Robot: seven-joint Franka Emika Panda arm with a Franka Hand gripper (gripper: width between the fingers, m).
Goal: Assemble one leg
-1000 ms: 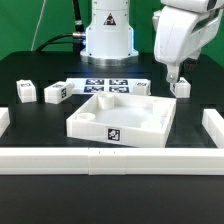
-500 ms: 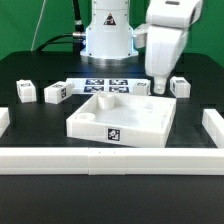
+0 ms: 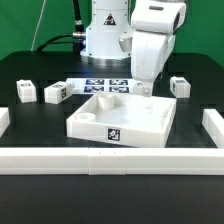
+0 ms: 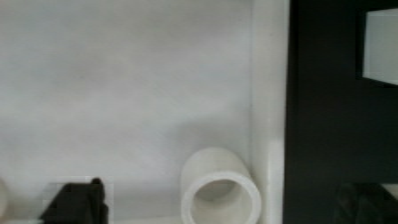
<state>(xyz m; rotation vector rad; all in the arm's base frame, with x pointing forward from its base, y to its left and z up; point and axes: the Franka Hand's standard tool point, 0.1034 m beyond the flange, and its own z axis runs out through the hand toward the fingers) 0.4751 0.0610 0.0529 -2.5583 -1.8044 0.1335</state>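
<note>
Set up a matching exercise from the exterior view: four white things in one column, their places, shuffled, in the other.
Things:
1. large white square tray with raised rim
2. small white tagged leg standing alone
3. long white rail
4. thin flat white marker board

Places:
a. across the front, nearest the camera
b. just behind the tray
c. middle of the black table
d. exterior view's right, past the tray's back corner

Pairs: 1-c; 2-d; 3-a; 4-b

Green backdrop (image 3: 30, 25) hanging at rear, plain, uniform. Black matte tabletop (image 3: 35, 125) stretching across foreground. White rail (image 3: 110, 160) running along tabletop's near edge, shorter rails (image 3: 213, 125) flanking both sides. Soft even light washing over everything.
</note>
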